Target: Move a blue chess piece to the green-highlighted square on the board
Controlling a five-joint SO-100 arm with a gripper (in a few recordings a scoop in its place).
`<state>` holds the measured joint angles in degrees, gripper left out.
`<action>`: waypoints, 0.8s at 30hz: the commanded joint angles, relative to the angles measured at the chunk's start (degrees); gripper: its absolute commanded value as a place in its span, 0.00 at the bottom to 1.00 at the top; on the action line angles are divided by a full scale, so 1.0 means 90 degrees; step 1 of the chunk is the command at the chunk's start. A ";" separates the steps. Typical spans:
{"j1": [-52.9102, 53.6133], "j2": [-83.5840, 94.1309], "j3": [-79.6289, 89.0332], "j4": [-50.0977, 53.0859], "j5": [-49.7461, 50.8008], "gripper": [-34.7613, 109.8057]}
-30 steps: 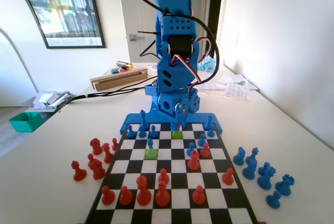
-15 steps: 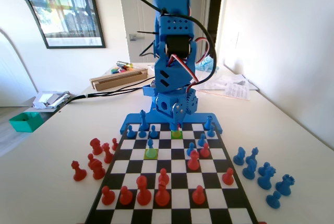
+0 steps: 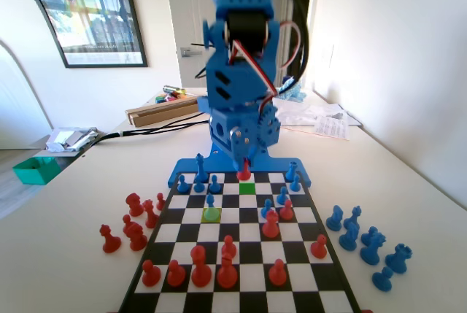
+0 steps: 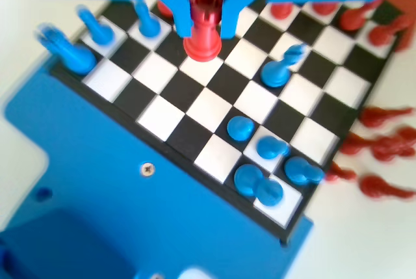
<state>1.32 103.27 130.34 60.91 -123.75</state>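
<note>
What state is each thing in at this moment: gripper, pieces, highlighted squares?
gripper: shut on the red piece
red piece: upright between the jaws, lifted off the board
green-highlighted square: vacant
blue chess piece: upright at the lime square, untouched
lime square: front part bare

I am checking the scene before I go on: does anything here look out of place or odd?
No. The hand is shut on a red rook and holds it, it seems, just above the green-highlighted square, which is bare. Blue is capturing a red piece, so a red one in the hand does not look odd.
</note>
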 commanded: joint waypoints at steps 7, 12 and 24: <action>0.1729 0.0625 -0.1709 0.2119 -0.0059 0.25; 0.3096 0.0615 -0.2119 0.2539 -0.0654 0.25; 0.5303 -0.0439 -0.3379 0.3076 -0.1602 0.25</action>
<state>45.88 100.11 104.85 87.54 -136.58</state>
